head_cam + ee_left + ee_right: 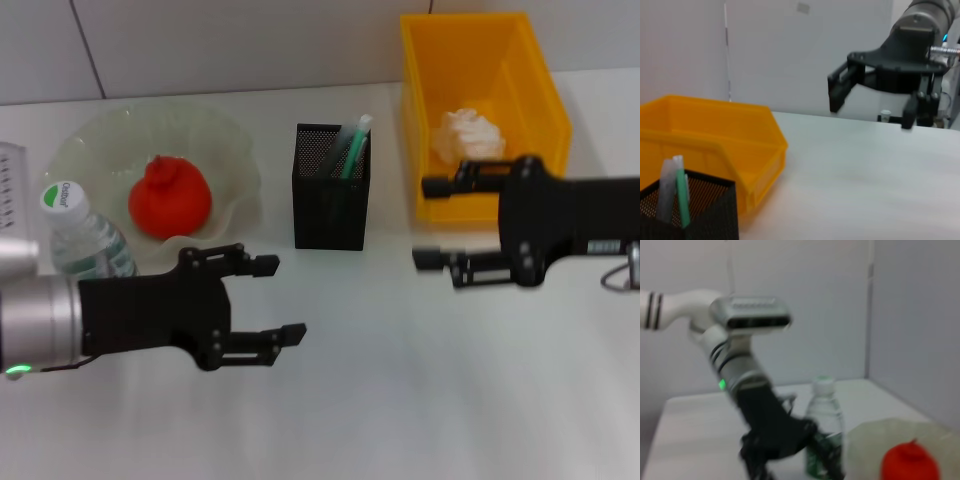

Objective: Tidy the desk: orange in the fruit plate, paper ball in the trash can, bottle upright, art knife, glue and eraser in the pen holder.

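Observation:
The orange point(168, 198) lies in the fruit plate point(100, 132), with the bottle point(85, 238) standing upright beside the plate. In the trash can point(520, 75) sits the paper ball point(470, 135). The pen holder point(332, 190) holds a green stick and a pale one point(352, 145); I cannot tell art knife from glue. The eraser is hidden. My left gripper point(280, 298) hovers open and empty in front of the plate. My right gripper point(425, 222) hovers open and empty at the trash can's near end. The left wrist view shows the trash can point(715, 145), pen holder point(700, 212) and right gripper point(872, 105).
A white lined object point(8, 185) sits at the far left edge. The wall rises right behind the plate and the can. In the right wrist view the bottle point(825, 425), the orange point(910, 462) and the left arm point(745, 375) appear.

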